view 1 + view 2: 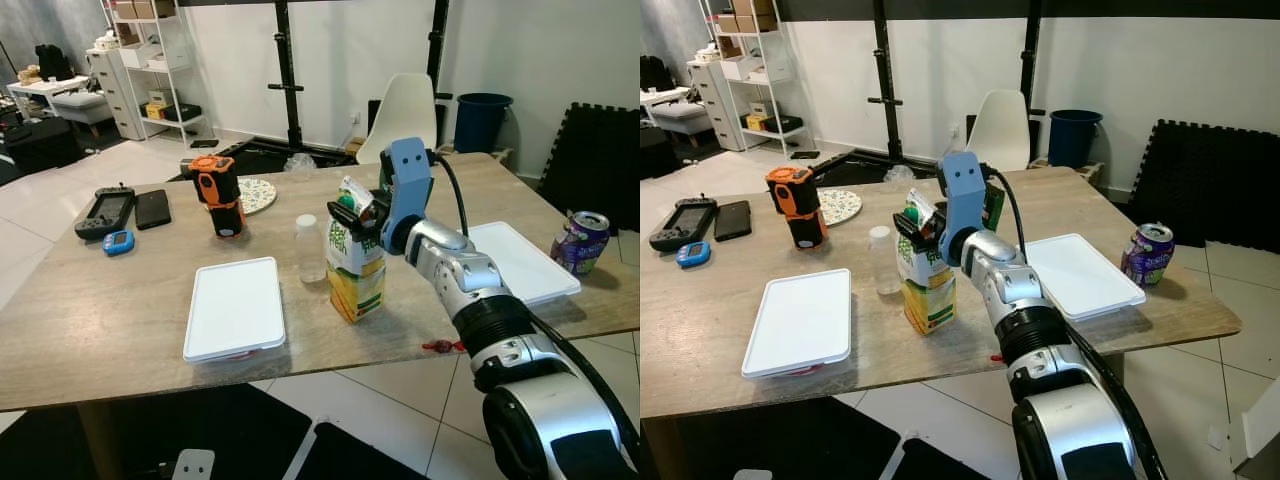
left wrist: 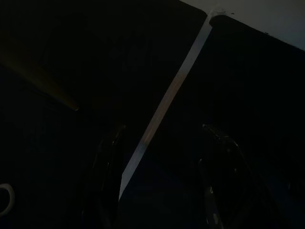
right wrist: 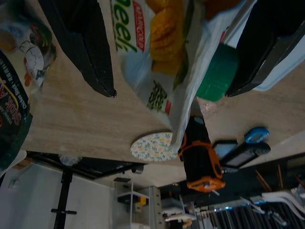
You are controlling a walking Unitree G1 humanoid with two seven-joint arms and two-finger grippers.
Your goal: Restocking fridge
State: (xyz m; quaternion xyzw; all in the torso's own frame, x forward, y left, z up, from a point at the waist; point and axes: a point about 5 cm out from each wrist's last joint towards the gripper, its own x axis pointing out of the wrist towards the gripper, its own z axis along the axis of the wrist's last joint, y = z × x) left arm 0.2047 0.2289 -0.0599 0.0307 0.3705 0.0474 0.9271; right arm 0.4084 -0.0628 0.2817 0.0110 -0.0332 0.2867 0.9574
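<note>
Working across the wooden table from our left, we pass a game controller, a phone, an orange-and-black tool standing upright, a white tray and a small clear bottle, before reaching the juice carton, which stands upright near the front edge, just beside the bottle. Our right gripper sits at the carton's gabled top; in the right wrist view its black fingers flank the carton with gaps either side, so it looks spread and not yet clamped. To do this well, we judge the fingers should come lower onto the flat sides below the green cap, then squeeze evenly so the carton neither tips nor crumples. Further right lie a second white tray and a purple can. Our left gripper hangs in shadow; we cannot tell its state.
</note>
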